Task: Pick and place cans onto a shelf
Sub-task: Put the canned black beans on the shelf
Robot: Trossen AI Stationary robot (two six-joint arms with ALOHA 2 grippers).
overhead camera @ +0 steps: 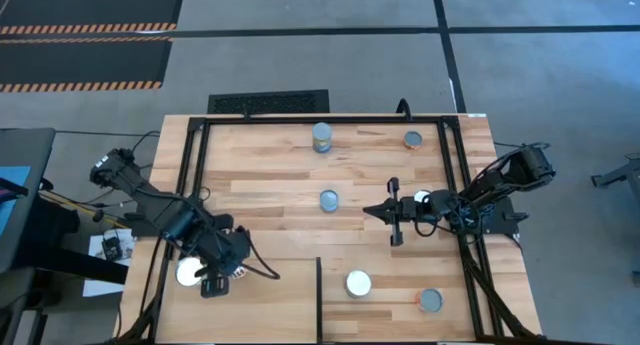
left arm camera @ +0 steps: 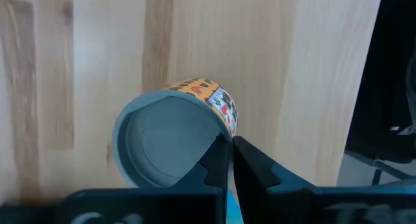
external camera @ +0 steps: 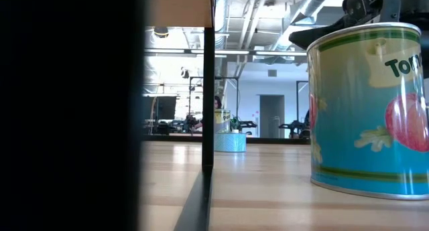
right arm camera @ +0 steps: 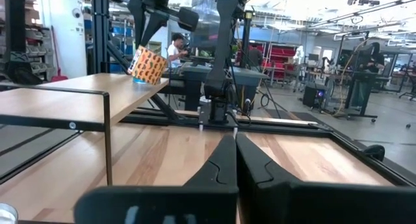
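Inspector: Left arm pose?

Recorder: It reaches in from the table's nine o'clock edge down toward seven o'clock. The left gripper (overhead camera: pixel 212 282) hangs over the shelf (overhead camera: pixel 262 300), fingers pressed together and pinching the rim of a tilted orange-labelled can (left arm camera: pixel 174 138), which leans against the claw over the pale panel.

Inspector: Right arm?

Recorder: It extends from three o'clock toward the table's centre. The right gripper (overhead camera: pixel 368 211) is pressed shut on nothing, pointing toward nine o'clock.

Inspector: Remaining cans?

Recorder: A white-topped one stands on the shelf beside the left gripper; the others stand upright on the tabletop (overhead camera: pixel 270 165). One grey-topped can (overhead camera: pixel 329 200) sits just at nine o'clock of the right claw; two more stand toward twelve o'clock, and a white-topped can (overhead camera: pixel 358 283) and another grey one toward five o'clock.
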